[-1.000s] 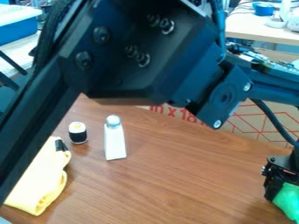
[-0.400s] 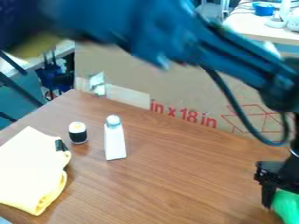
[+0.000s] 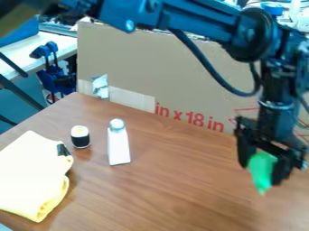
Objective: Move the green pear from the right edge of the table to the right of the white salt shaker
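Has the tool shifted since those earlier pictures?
Yes. The tool, with the green object between its fingers, has moved left and up in the view, closer to the white shaker, which has stayed put.

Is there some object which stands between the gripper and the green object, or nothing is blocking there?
Nothing visible stands between them: the gripper holds the green object between its fingers. The white shaker and sushi roll stand off to one side.

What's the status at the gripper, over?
Gripper shut on green object, at table's right side. White shaker upright left of it in view, apart. Yellow cloth farther left.
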`<move>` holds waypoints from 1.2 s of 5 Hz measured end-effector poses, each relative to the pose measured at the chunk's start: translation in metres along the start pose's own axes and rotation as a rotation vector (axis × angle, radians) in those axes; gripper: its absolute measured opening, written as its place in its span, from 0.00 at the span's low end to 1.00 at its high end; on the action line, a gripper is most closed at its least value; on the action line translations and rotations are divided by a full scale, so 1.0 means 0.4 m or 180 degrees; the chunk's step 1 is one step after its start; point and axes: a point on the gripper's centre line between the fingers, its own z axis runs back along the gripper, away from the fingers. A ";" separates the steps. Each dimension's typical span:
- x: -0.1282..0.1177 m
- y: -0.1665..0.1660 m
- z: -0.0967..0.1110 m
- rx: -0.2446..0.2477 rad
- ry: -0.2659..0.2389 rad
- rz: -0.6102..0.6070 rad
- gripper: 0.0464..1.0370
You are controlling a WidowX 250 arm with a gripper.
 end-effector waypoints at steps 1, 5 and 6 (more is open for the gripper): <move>-0.007 0.036 0.014 0.0091 0.0122 -0.0147 0.82; -0.137 0.208 -0.002 0.0588 0.0117 -0.0210 0.82; -0.139 0.240 0.003 0.0666 0.0107 -0.0154 0.82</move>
